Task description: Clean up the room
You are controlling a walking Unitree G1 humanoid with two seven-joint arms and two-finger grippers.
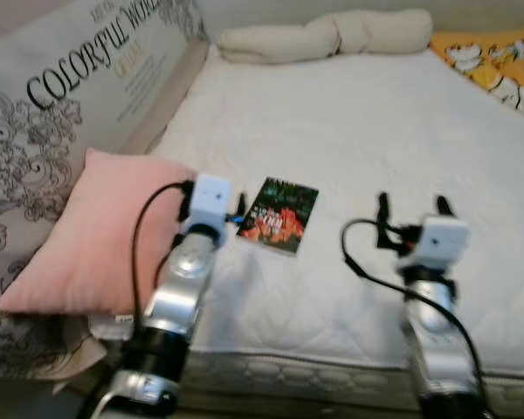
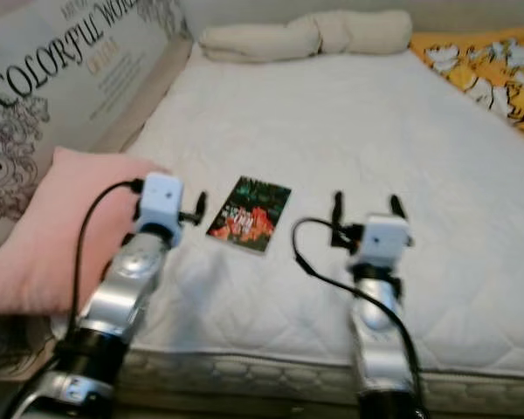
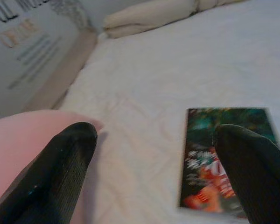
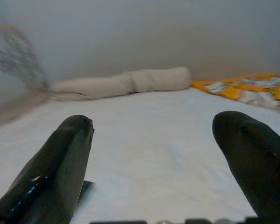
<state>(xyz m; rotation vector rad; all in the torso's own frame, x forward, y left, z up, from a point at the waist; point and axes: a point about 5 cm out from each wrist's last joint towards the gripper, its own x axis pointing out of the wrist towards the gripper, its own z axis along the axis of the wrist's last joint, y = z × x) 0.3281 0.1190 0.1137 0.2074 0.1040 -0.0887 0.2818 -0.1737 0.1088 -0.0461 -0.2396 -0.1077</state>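
A small book [image 1: 279,215] with a dark green and orange cover lies flat on the white mattress [image 1: 358,131]. A pink pillow [image 1: 87,236] rests at the mattress's left edge. My left gripper [image 1: 214,203] hovers open well above the bed, between the pillow's right corner and the book's left side. In the left wrist view its fingers [image 3: 60,172] straddle bare sheet, with the pillow [image 3: 23,140] by one and the book [image 3: 214,163] by the other. My right gripper [image 1: 411,202] is open over bare mattress to the right of the book, holding nothing.
A rolled beige blanket [image 1: 332,35] lies along the far end of the bed. A yellow patterned cloth [image 1: 498,61] is at the far right. A large printed grey bedding bag [image 1: 70,78] leans at the left behind the pillow. The mattress's front edge [image 1: 314,367] is close below my arms.
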